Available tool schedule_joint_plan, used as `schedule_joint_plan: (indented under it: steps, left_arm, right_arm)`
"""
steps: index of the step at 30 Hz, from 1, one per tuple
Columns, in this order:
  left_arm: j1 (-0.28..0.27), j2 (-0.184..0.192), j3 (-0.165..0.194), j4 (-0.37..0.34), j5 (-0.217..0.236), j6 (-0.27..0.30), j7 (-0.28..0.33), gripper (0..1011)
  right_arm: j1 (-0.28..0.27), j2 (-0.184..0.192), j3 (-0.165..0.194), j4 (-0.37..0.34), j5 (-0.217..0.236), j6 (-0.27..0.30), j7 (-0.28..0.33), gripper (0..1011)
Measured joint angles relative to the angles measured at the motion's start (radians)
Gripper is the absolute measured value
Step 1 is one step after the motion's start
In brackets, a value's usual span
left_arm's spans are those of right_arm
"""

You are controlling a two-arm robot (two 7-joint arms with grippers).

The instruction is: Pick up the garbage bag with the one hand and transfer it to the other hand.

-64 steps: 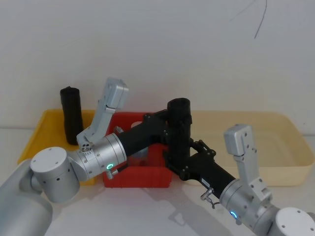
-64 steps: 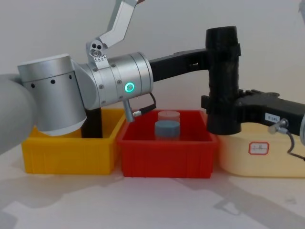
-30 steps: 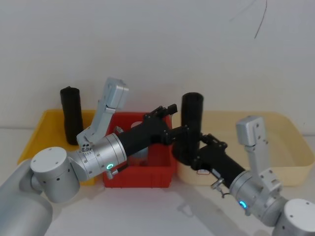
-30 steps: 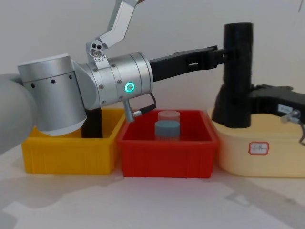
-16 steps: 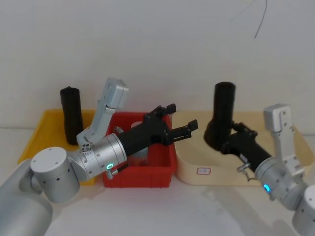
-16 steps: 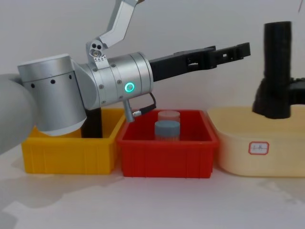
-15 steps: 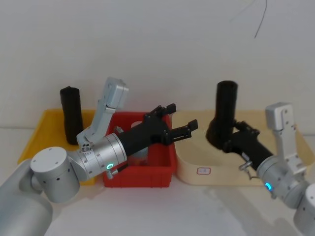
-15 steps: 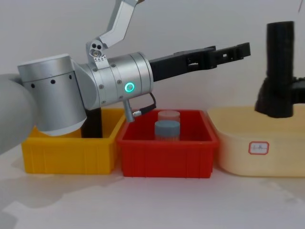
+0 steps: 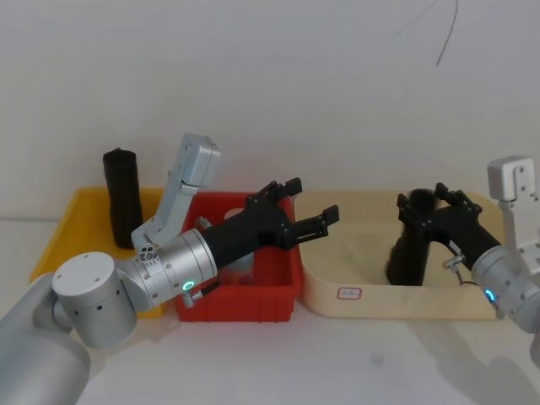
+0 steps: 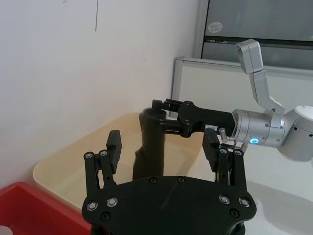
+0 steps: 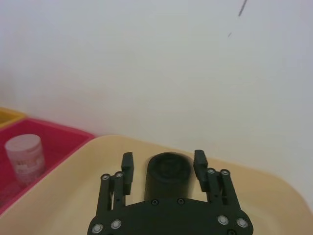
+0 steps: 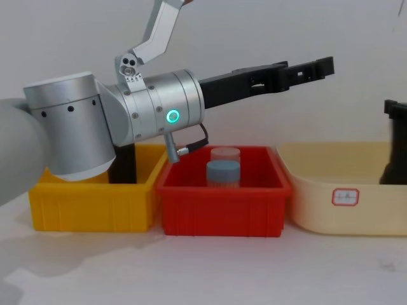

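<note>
The garbage bag (image 9: 411, 245) is seen standing on end in the beige tray (image 9: 371, 293), at the R side of the tabletop (image 9: 321, 359). Its long axis is approx. vertical, leaned a little, and the base appears to rest on the tray floor. The right end effector (image 11: 163, 164) is placed round the roll's top end, one finger on each side. In the R wrist view a strip of tray is seen btw. one finger and the roll, so the grip is judged released, not clenched; contact on the other side cannot be ruled out. The left end effector (image 9: 310, 201) is held above the red bin (image 9: 291, 283), fingers spread w/ nothing btw. them, pointed toward the tray but well apart from the bag.

Key relation: the bag lies within the R fingers and far off to the R of the L ones, so the R arm is much the nearer. The hand-over is judged done. If a regrasp is wanted, only a closing across the roll's width is called for, no reach. Risk: the leaned roll may be tipped if a finger is dragged on withdrawal.
</note>
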Motion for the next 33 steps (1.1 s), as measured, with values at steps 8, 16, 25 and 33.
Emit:
schedule_joint_plan:
  steps: [8,16,25,33]
  left_arm:
    - [0.000,0.000,0.000,0.000,0.000,0.000,0.000,1001]
    - [0.000,0.000,0.000,0.000,0.000,0.000,0.000,1001]
    - [0.003,0.003,-0.001,-0.005,0.000,-0.002,0.013,1001]
    - [0.019,0.018,-0.012,-0.032,0.011,-0.013,0.068,1001]
  right_arm:
    - [0.006,0.022,0.002,0.000,-0.027,0.014,0.004,949]
    - [-0.009,0.041,0.002,-0.044,-0.049,0.030,0.008,1001]
    - [-0.026,0.048,0.001,-0.127,-0.057,0.028,0.030,1002]
    - [-0.030,0.044,-0.021,-0.186,-0.054,0.021,0.067,1002]
